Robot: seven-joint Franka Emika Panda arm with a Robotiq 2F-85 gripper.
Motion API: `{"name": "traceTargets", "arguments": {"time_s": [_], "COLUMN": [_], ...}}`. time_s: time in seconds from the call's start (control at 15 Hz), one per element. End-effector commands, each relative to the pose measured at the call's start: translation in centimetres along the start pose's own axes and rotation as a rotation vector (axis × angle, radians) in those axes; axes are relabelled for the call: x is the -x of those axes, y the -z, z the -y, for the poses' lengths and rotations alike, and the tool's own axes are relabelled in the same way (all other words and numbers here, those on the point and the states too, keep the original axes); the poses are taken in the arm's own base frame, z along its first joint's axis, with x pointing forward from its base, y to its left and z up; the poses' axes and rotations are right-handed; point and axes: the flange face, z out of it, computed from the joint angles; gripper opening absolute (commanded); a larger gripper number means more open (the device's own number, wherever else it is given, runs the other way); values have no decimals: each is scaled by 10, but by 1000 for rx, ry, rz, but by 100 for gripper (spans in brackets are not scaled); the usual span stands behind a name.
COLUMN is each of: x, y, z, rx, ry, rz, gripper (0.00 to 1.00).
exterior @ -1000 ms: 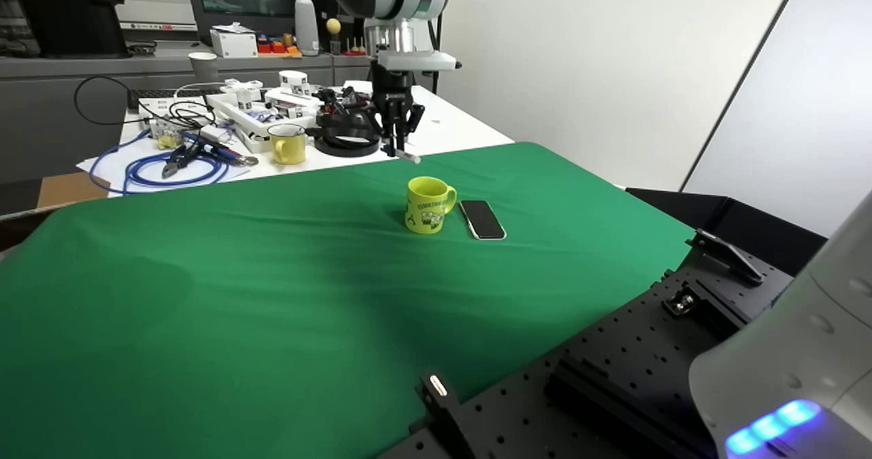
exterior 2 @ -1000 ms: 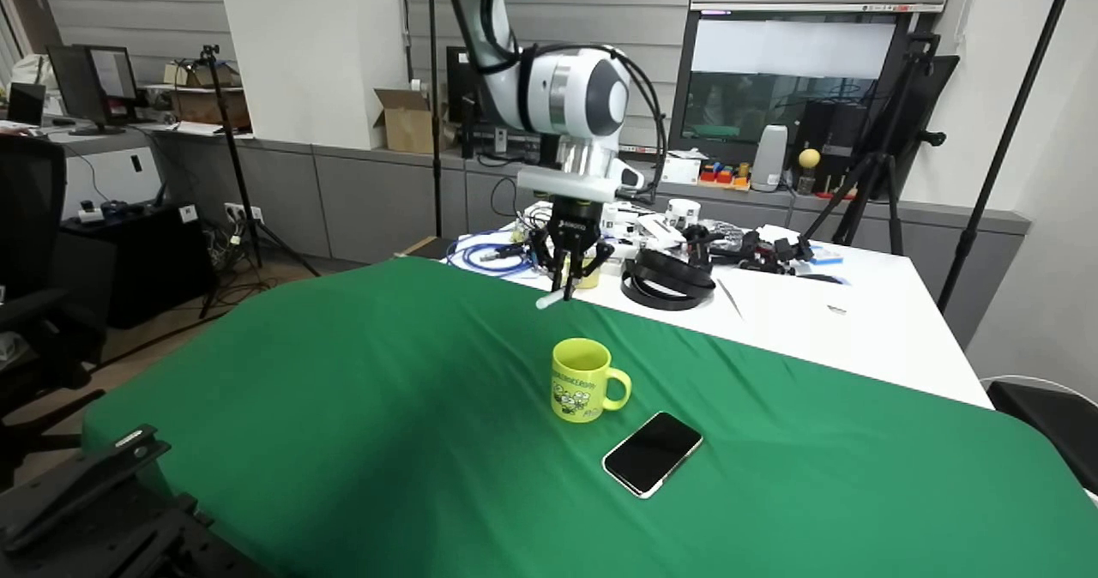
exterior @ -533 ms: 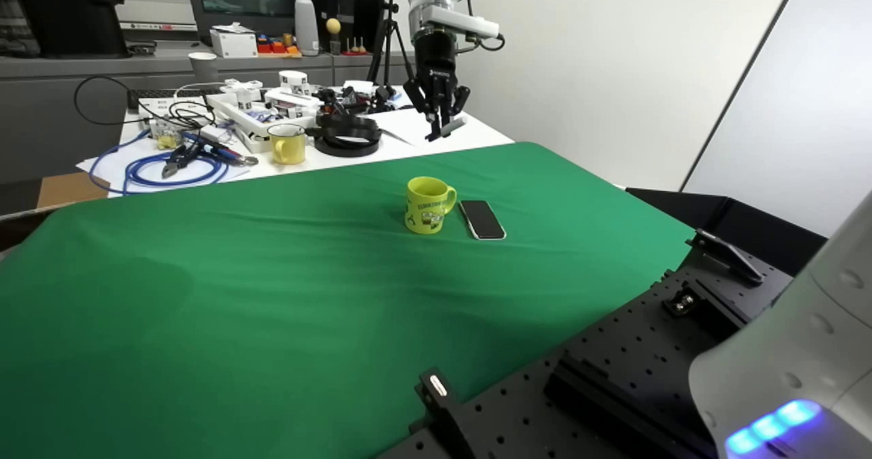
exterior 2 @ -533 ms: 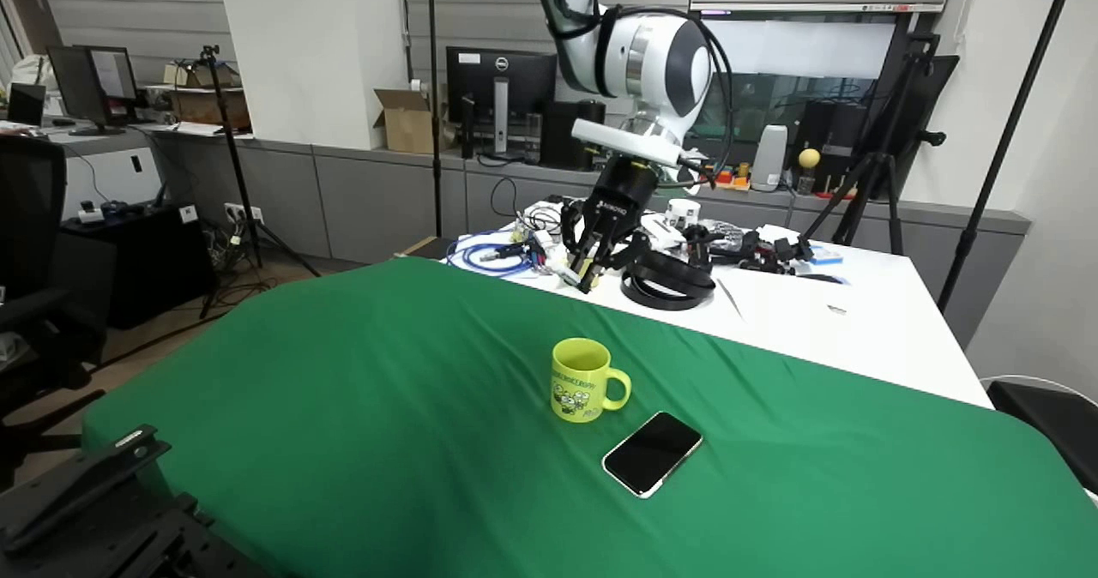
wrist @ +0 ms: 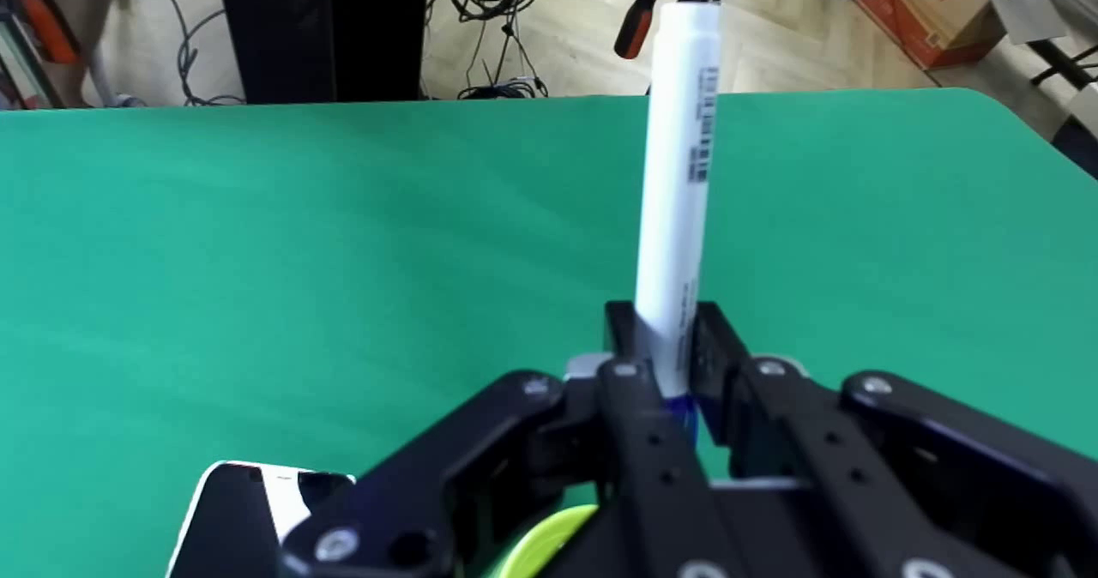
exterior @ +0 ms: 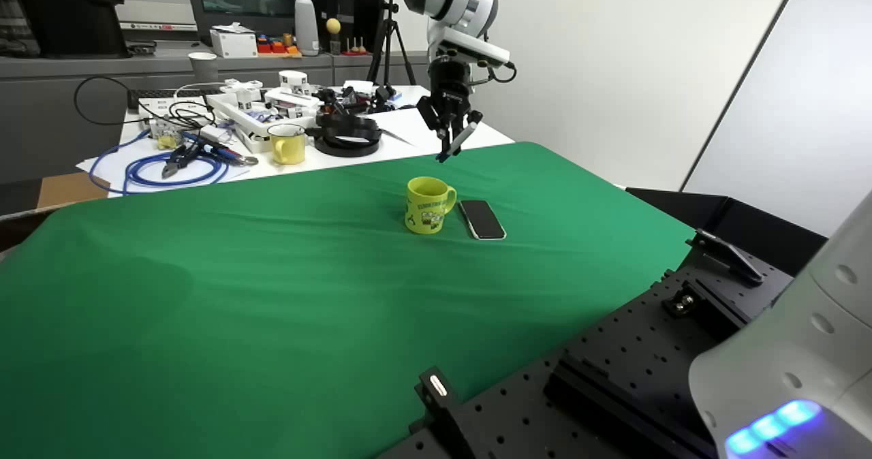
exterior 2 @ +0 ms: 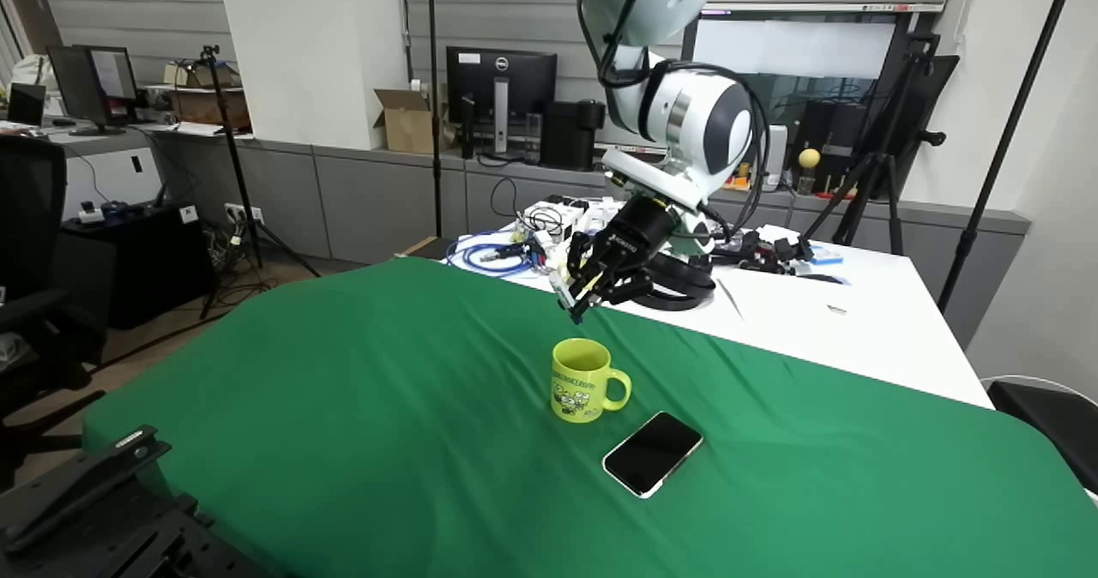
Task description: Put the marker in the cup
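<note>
The worktop is covered with green cloth, mostly smooth, with shallow creases here and there. On it a yellow-green cup stands upright, its side printed with lettering and small figures. On its handle side, near but not touching, a phone lies flat, dark screen up, with a pale rim.

Marker: in the gripper, apart from the cup
Cup: on the cloth
Phone: on the cloth, just beside the cup
</note>
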Motion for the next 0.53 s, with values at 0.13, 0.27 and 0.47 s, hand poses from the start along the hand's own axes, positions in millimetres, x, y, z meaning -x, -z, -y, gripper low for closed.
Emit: {"name": "traceTargets", "arguments": {"time_s": [0.13,0.27,0.47], "x": [-31,-39,-48], "y": [-8,-11,-13], "z": [-14,-18,-21], "rx": [-111,-127,-139], "ry": [-27,-34,-32], "rz": [17,5,-12], "gripper": [5,5,5]}}
